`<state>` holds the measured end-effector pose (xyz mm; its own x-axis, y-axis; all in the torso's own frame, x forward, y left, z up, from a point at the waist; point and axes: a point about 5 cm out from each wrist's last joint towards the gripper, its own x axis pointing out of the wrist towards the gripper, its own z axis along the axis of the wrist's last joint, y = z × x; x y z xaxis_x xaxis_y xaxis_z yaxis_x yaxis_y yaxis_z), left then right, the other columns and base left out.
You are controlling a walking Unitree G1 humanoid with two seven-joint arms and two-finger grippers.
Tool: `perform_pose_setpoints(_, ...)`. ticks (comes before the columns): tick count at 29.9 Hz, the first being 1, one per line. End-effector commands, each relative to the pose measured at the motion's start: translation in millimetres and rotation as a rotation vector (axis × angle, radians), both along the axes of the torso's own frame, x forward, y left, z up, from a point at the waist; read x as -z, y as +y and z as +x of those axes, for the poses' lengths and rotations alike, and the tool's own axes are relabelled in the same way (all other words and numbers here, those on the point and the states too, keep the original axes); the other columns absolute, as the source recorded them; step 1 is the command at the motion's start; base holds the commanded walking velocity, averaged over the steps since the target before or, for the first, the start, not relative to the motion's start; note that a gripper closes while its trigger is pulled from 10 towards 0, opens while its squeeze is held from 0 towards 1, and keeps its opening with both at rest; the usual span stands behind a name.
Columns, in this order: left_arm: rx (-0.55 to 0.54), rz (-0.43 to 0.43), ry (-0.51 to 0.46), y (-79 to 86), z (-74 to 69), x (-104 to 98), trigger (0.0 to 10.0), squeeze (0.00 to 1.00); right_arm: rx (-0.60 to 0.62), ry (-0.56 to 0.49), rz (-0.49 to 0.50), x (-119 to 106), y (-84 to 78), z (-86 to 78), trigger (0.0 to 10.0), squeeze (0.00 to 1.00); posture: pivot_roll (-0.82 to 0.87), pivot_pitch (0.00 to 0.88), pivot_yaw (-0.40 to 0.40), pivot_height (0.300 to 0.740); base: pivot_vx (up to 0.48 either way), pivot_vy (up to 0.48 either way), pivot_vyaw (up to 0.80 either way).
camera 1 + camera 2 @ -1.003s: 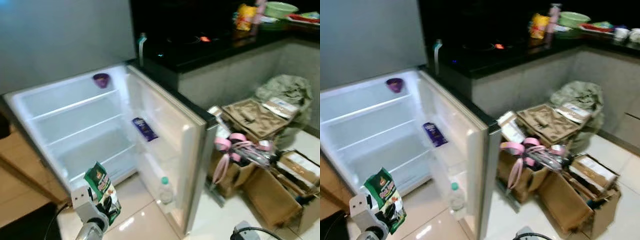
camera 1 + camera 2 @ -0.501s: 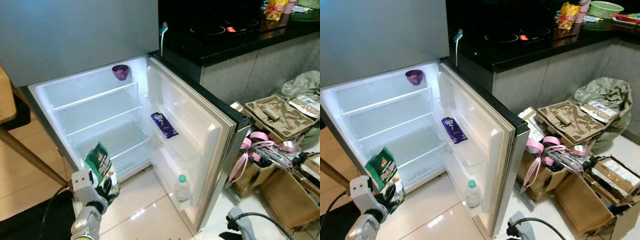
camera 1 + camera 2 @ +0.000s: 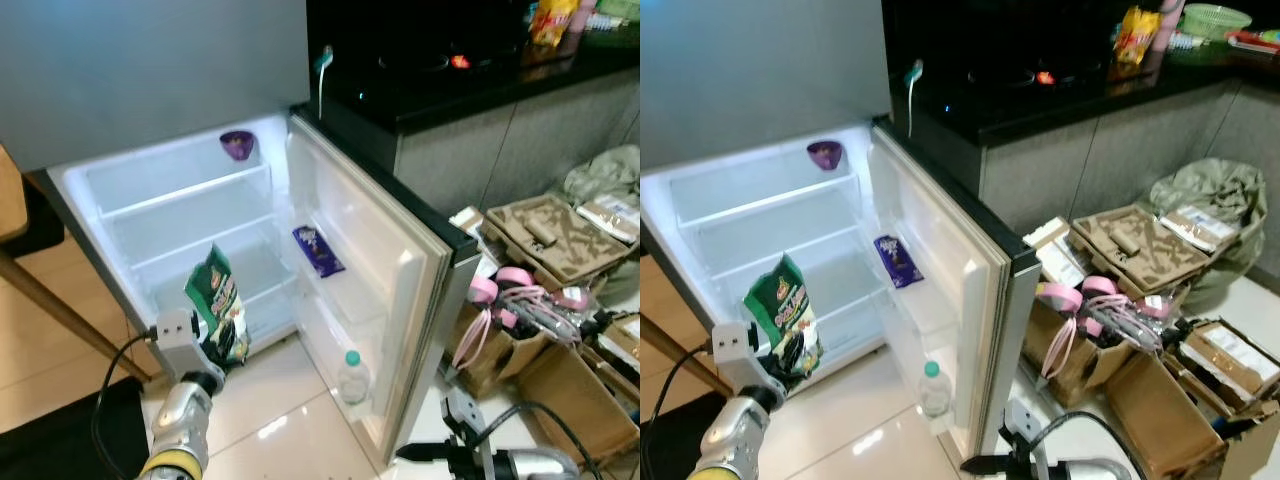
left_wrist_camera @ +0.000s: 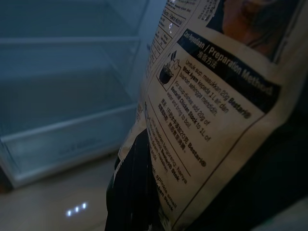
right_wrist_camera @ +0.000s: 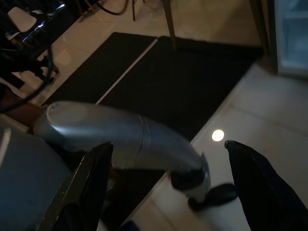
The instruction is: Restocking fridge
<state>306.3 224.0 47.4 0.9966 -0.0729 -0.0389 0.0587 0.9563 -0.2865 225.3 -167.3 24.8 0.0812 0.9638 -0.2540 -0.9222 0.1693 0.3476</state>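
Note:
The small fridge (image 3: 180, 215) stands open, lit inside, its door (image 3: 385, 270) swung out to the right. A purple bowl (image 3: 237, 145) sits on the top shelf. The door racks hold a purple chocolate packet (image 3: 318, 250) and a water bottle (image 3: 351, 377). My left gripper (image 3: 226, 345) is shut on a green bag of chicken stock, held upright just in front of the lowest shelf. The bag's printed back (image 4: 207, 106) is close up in the left wrist view. My right gripper (image 5: 167, 144) hangs low and open, over the floor by the door's edge.
Open cardboard boxes (image 3: 545, 225) with pink tape rolls (image 3: 485, 290) crowd the floor right of the door. A black counter with a hob (image 3: 440, 75) runs behind. A wooden table leg (image 3: 60, 315) and a black mat (image 3: 60, 440) lie at the left.
The left gripper has lifted the bag up and closer to the fridge's lower shelf. The right arm has come further into view at the bottom. The camera has shifted slightly.

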Motion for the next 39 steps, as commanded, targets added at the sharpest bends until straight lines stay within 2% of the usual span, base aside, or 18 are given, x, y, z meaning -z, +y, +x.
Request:
perform_pose_setpoints(1,-0.009,0.034,-0.086,9.3,5.6,-17,10.0,0.0,-0.035,-0.052,0.052,-14,6.8,2.5,10.0,0.0,-0.09,0.067,0.015,0.74,0.0,0.0,0.0)
perform_pose_setpoints(3,-0.002,0.036,-0.104,8.2,7.6,-21,10.0,0.0,-0.04,-0.076,0.073,-21,9.7,4.2,10.0,0.0,-0.09,0.067,0.015,0.74,0.0,0.0,0.0)
perform_pose_setpoints(4,0.012,0.038,-0.121,6.0,9.6,-24,10.0,0.0,-0.011,-0.124,0.08,-26,13.0,9.3,10.0,0.0,-0.09,0.067,0.015,0.74,0.0,0.0,0.0)
perform_pose_setpoints(7,0.033,0.041,-0.137,2.5,11.8,-27,10.0,0.0,0.027,-0.168,0.096,-32,16.3,15.1,10.0,0.0,-0.09,0.067,0.013,0.74,0.0,0.0,0.0)
perform_pose_setpoints(8,0.033,0.041,-0.137,2.5,11.8,-27,10.0,0.0,0.027,-0.168,0.096,-32,16.3,15.1,10.0,0.0,-0.09,0.067,0.013,0.74,0.0,0.0,0.0)
perform_pose_setpoints(10,0.049,0.033,-0.158,-2.0,13.9,-31,10.0,0.0,0.114,-0.201,0.085,-38,15.0,24.3,10.0,0.0,-0.09,0.067,0.013,0.74,0.0,0.0,0.0)
perform_pose_setpoints(13,0.054,0.03,-0.166,-3.5,14.5,-32,10.0,0.0,0.142,-0.207,0.076,-39,13.8,26.9,10.0,0.0,-0.09,0.067,0.013,0.74,0.0,0.0,0.0)
perform_pose_setpoints(14,0.066,0.028,-0.166,-7.0,15.4,-32,10.0,0.0,0.166,-0.196,0.042,-40,8.6,28.0,10.0,0.0,-0.09,0.067,0.013,0.74,0.0,0.0,0.0)
perform_pose_setpoints(17,0.073,0.027,-0.165,-9.4,16.0,-32,10.0,0.0,0.175,-0.184,0.018,-41,5.0,28.1,10.0,0.0,-0.09,0.068,0.013,0.74,0.0,0.0,0.0)
perform_pose_setpoints(19,0.103,0.014,-0.167,-18.4,17.1,-31,10.0,0.0,0.262,-0.173,-0.031,-45,-12.2,35.2,10.0,0.0,-0.1,0.067,0.014,0.74,0.0,0.0,0.0)
perform_pose_setpoints(21,0.114,0.005,-0.171,-21.9,17.7,-32,10.0,0.0,0.29,-0.17,-0.054,-47,-18.5,36.7,10.0,0.0,-0.1,0.067,0.014,0.74,0.0,0.0,0.0)
perform_pose_setpoints(26,0.143,-0.014,-0.188,-30.1,19.8,-34,10.0,0.0,0.32,-0.165,-0.078,-51,-26.2,37.6,10.0,0.0,-0.1,0.067,0.013,0.74,0.0,0.0,0.0)
perform_pose_setpoints(27,0.18,-0.027,-0.217,-40.2,22.1,-39,10.0,0.0,0.342,-0.163,-0.074,-54,-29.1,40.1,10.0,0.0,-0.1,0.067,0.013,0.74,0.0,0.0,0.0)
perform_pose_setpoints(31,0.214,-0.026,-0.255,-50.7,24.4,-46,10.0,0.0,0.336,-0.156,-0.058,-56,-27.2,39.5,10.0,0.0,-0.1,0.067,0.013,0.74,0.0,0.0,0.0)
perform_pose_setpoints(34,0.237,-0.047,-0.347,-66.4,30.1,-66,10.0,0.0,0.311,-0.14,-0.038,-56,-21.8,35.6,10.0,0.0,-0.1,0.065,0.013,0.74,0.0,0.0,0.0)
perform_pose_setpoints(36,0.237,-0.047,-0.347,-66.4,30.1,-66,10.0,0.0,0.311,-0.14,-0.038,-56,-21.8,35.6,10.0,0.0,-0.1,0.065,0.013,0.74,0.0,0.0,0.0)
perform_pose_setpoints(39,0.265,-0.041,-0.423,-80.8,33.9,-85,10.0,0.0,0.295,-0.127,-0.031,-54,-18.5,32.9,10.0,0.0,-0.1,0.065,0.014,0.74,0.0,0.0,0.0)
